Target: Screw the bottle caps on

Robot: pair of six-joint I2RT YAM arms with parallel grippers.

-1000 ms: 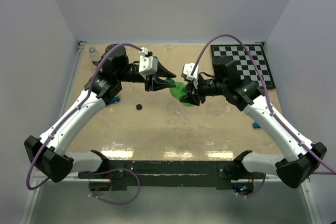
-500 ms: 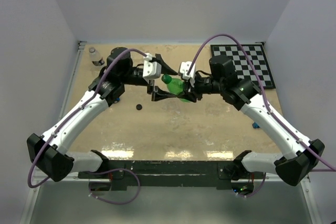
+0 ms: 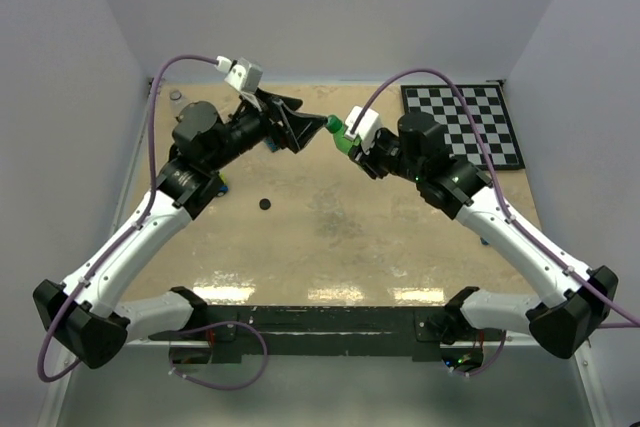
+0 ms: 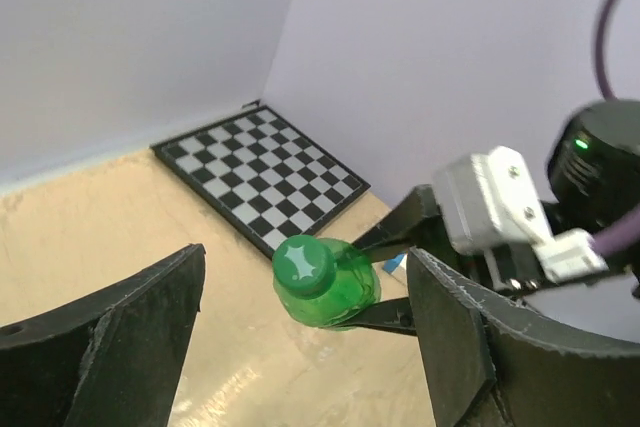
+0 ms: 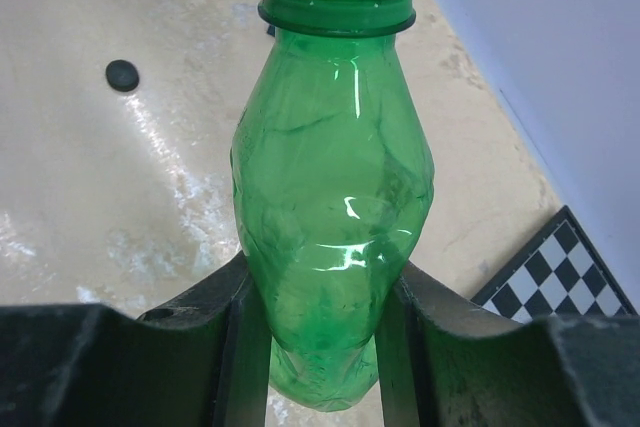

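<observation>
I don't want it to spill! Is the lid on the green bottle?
On: the green cap covers the neck of the green bottle. How tightly screwed, cannot tell.

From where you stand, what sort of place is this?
Probably a robot test cell in a lab: a sandy tabletop boxed in by plain pale walls, two white-and-black arms bolted along its near edge, and a black-and-white checkerboard lying flat in one corner.

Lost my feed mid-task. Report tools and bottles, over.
Right tool shut on green bottle, held aloft. Left tool open, just short of its green cap. Black cap loose on table, clear bottle far left. Nothing in the way.
</observation>
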